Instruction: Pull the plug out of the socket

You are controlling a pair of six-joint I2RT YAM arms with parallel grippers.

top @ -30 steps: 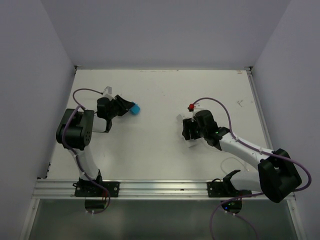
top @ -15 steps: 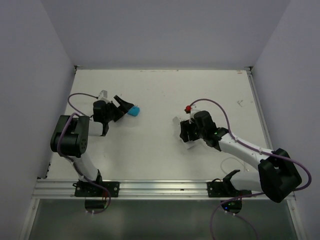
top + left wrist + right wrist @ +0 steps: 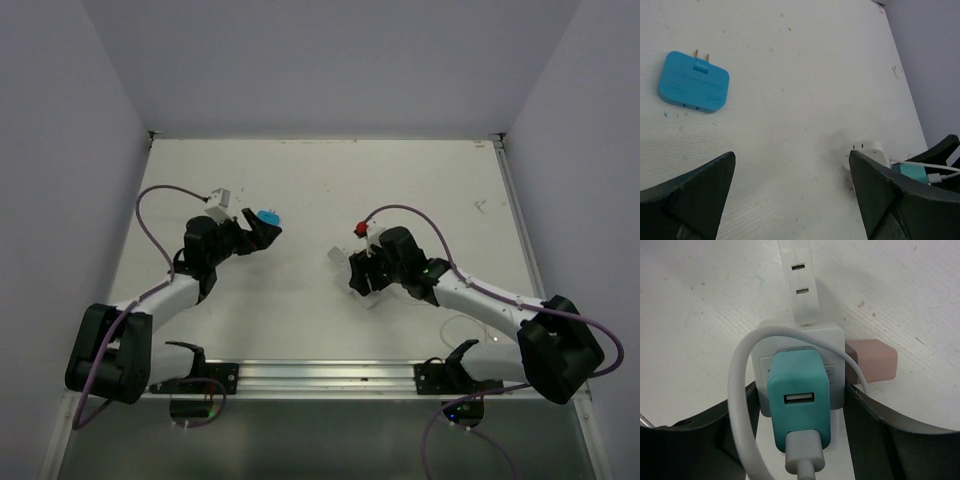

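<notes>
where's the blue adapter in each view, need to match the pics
top external: blue adapter left of centre, in the upper half.
left wrist: upper left, lying flat, prongs toward the top edge.
right wrist: not in it.
landmark: teal charger, lower right in left wrist, centre in right wrist.

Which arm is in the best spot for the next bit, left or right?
Right, probably. The right gripper has a finger on each side of the socket, with the teal plug between them. The left gripper hangs open near a blue adapter, far from the socket.
</notes>
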